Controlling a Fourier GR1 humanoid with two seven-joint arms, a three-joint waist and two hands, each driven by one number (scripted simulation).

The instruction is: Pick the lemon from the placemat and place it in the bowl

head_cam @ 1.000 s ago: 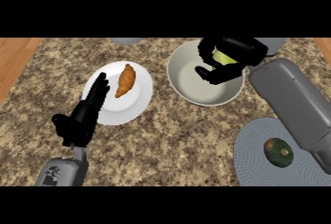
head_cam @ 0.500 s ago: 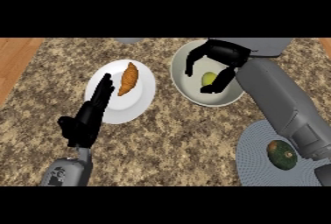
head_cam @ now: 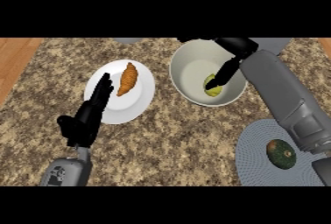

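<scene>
Where right hand (head_cam: 227,70) reaches, lemon (head_cam: 213,85) half hidden.

A speckled brown-and-beige granite counter (head_cam: 174,135) carries everything, with a strip of wooden floor showing past its left edge. Directly on the counter stand a white plate (head_cam: 139,98) left of the middle, a white bowl (head_cam: 187,74) toward the far edge right of the middle, and a round grey placemat (head_cam: 255,151) at the near right corner, running out past the lower edge. The plate and bowl stand near each other without touching; the placemat lies apart from both. Two grey shapes just show at the far edge, too cut off to identify.
</scene>
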